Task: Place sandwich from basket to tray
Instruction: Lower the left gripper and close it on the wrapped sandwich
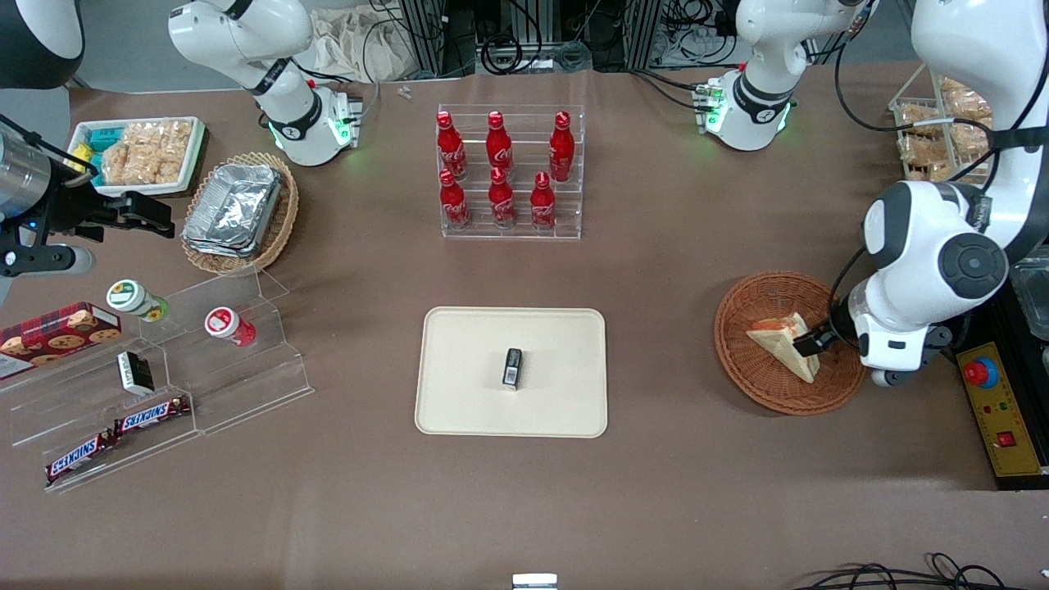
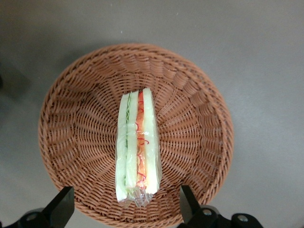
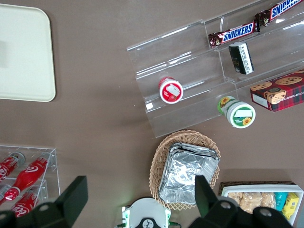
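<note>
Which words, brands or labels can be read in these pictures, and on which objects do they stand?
"SNICKERS": two chocolate bars on the clear acrylic shelf.
"Coca-Cola" script, partly legible: red bottles in the clear rack.
Cookie box: print too small to read.
Small dark packet on the tray: label unreadable.
Sandwich, basket: no text.
The gripper hangs open above the basket.
</note>
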Controlling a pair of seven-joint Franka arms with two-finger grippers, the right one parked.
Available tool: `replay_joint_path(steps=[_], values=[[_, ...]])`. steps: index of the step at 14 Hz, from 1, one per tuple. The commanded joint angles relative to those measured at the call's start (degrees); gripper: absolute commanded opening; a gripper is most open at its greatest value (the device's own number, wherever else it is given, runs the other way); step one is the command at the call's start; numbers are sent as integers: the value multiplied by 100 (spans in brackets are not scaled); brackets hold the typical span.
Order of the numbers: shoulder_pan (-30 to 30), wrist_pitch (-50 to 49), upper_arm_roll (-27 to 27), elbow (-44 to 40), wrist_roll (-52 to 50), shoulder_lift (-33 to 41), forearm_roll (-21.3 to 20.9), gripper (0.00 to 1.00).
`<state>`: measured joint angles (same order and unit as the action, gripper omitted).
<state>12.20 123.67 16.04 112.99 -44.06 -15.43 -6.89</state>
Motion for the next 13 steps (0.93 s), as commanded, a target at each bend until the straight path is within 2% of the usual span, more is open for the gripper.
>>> replay_joint_path(steps=[1, 13], values=[[-43, 298, -14, 293, -208, 14, -119, 100], [-104, 869, -14, 373, -699, -583, -128, 100]])
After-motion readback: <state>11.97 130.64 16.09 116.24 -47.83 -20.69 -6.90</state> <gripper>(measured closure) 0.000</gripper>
